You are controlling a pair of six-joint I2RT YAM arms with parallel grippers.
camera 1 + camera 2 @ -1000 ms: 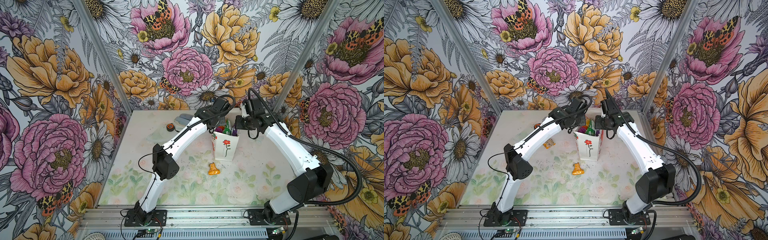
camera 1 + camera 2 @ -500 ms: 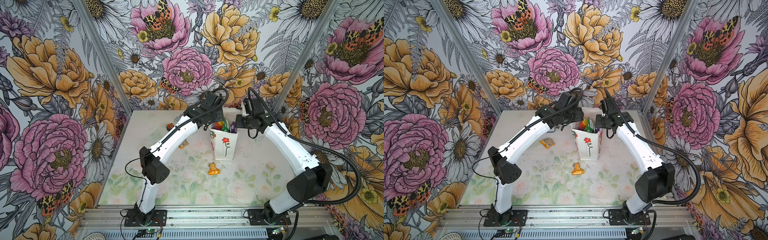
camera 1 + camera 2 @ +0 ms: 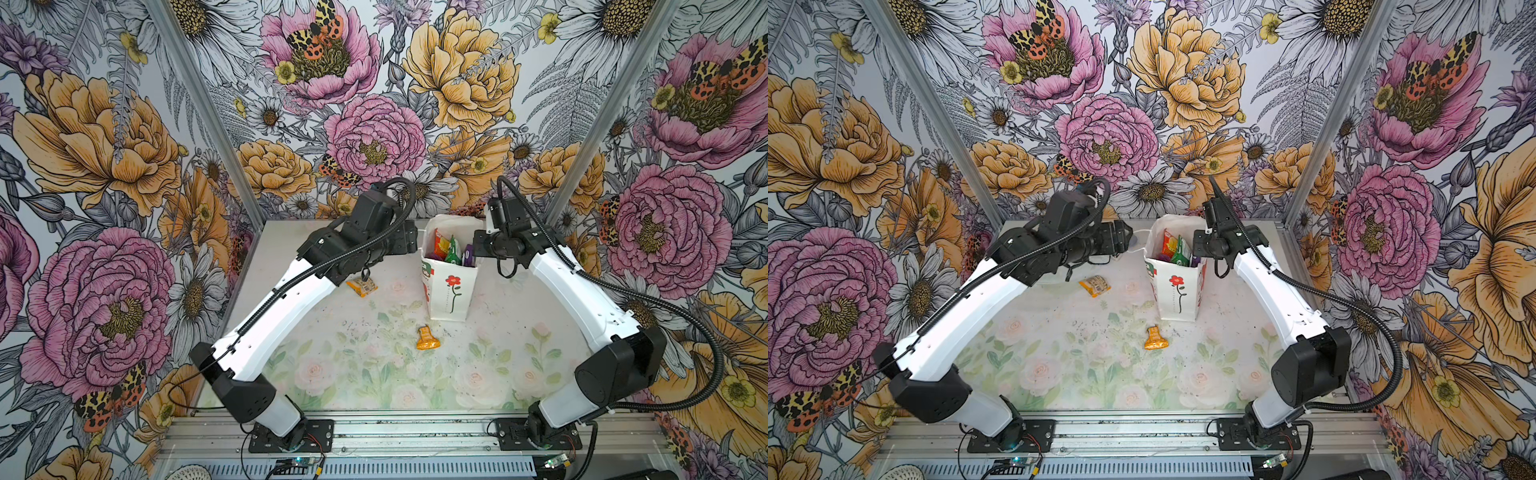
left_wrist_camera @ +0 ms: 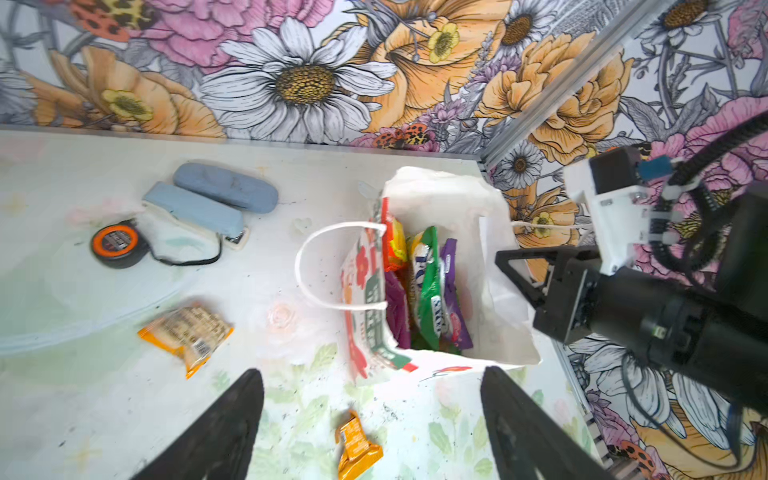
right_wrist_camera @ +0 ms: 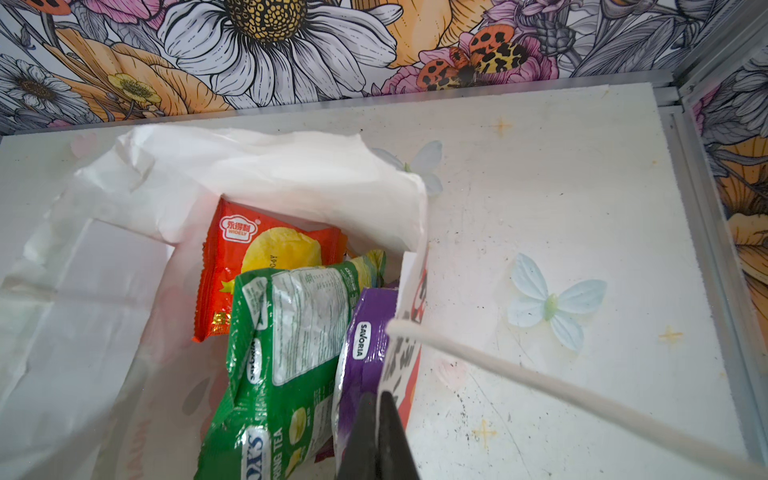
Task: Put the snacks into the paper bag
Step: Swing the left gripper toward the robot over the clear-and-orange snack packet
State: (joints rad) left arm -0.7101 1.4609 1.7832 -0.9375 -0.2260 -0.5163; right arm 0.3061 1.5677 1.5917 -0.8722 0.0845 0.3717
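1. The paper bag (image 3: pixel 451 291) stands upright on the bench (image 3: pixel 374 374), packets (image 3: pixel 451 249) inside; your right claw (image 5: pixel 376 432) is closed on its rim, so hold it steady.
2. Your left claw (image 4: pixel 372 374) hangs wide open, empty.
3. Lower it squarely over the flat orange packet (image 3: pixel 361 286).

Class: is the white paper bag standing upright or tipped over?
Upright. The paper bag stands on its base, mouth facing up, snacks showing inside; the right gripper is shut on its rim.

table (image 3: pixel 374 374) bears paper bag (image 3: pixel 451 291), orange packet (image 3: pixel 362 286), gold packet (image 3: pixel 427 338), cases (image 4: pixel 226 191), tape measure (image 4: pixel 116 245).
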